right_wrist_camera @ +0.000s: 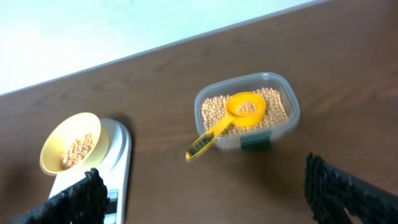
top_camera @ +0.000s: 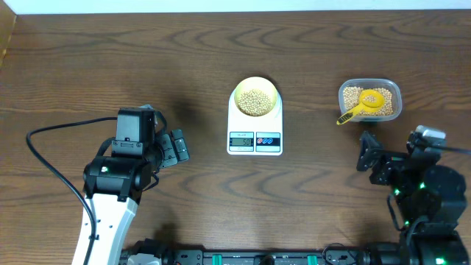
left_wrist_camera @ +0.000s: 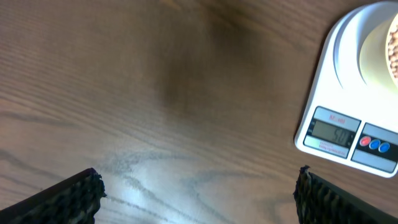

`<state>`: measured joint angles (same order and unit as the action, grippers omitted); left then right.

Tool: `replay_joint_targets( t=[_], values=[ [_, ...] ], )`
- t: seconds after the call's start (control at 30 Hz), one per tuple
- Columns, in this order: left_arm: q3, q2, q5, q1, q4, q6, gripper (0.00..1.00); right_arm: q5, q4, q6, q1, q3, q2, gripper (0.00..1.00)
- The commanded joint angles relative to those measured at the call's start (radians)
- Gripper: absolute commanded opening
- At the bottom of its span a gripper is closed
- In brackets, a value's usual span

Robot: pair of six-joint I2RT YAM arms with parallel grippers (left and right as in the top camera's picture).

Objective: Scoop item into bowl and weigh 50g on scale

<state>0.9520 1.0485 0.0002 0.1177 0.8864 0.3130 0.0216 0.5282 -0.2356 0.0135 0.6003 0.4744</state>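
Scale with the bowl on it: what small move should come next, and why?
Probably just pull both arms home. The bowl of beans sits on the scale, its display seems to read fifty, the scoop lies in the tub, and left gripper and right gripper are open, empty.

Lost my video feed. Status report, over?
Left gripper, right gripper open, empty. Bowl with beans on scale. Scoop in tub. Nothing blocking.

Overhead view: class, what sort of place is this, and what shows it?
Probably a robot lab bench, not a kitchen: a left arm and right arm at a wooden table, with a scale holding a bowl of beans between them.
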Motion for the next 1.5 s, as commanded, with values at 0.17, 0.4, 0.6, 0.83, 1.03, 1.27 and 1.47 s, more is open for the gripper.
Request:
replay_joint_targets(
  t=[0.17,0.4,0.6,0.83,1.03,1.27,1.47],
  values=[
    [-0.001,0.003,-0.009,-0.006,0.003,-0.009,1.0,-0.054,-0.241,0.061,0.007,-0.275,-0.164,0.99],
    [-0.001,0.003,-0.009,-0.006,0.003,-0.009,1.0,-0.053,-0.323,0.062,0.007,-0.423,-0.314,0.99],
    [-0.001,0.003,-0.009,-0.006,0.003,-0.009,1.0,-0.053,-0.359,0.062,0.007,-0.504,-0.417,0.99],
    [-0.001,0.003,-0.009,-0.006,0.003,-0.009,1.0,-0.048,-0.414,0.158,0.007,-0.555,-0.47,0.99],
    [-0.001,0.003,-0.009,-0.006,0.003,-0.009,1.0,-0.044,-0.457,0.256,0.007,-0.57,-0.47,0.99],
    [-0.001,0.003,-0.009,-0.006,0.003,-0.009,1.0,-0.045,-0.487,0.304,0.007,-0.595,-0.47,0.99],
    [-0.001,0.003,-0.009,-0.006,0.003,-0.009,1.0,-0.045,-0.453,0.304,0.007,-0.595,-0.47,0.99]
  ],
)
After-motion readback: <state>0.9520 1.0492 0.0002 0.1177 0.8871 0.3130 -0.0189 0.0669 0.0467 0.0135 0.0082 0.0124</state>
